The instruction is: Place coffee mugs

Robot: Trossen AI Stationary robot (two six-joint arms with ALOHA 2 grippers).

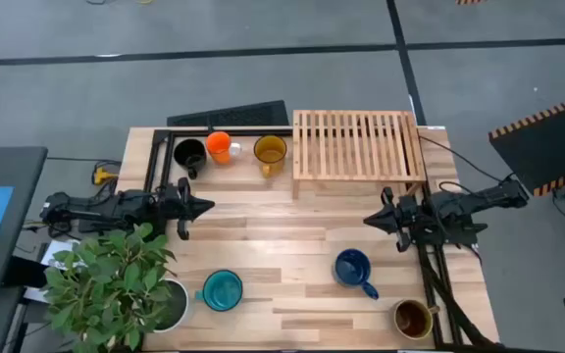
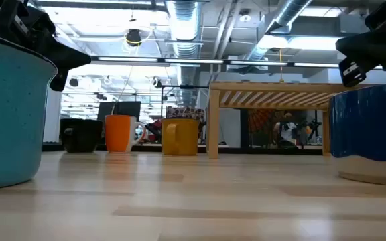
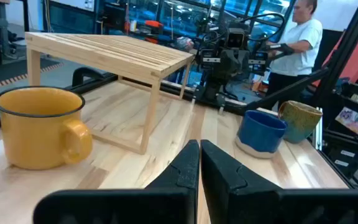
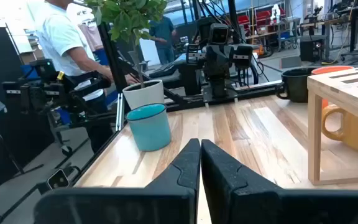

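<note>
The black and orange mugs peek out beside the wooden rack (image 4: 347, 93)

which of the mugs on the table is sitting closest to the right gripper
The dark blue mug. It stands just in front of the right gripper, which is shut and empty. The olive-brown mug is farther off at the table's corner, and the other four stand across the table.
</note>
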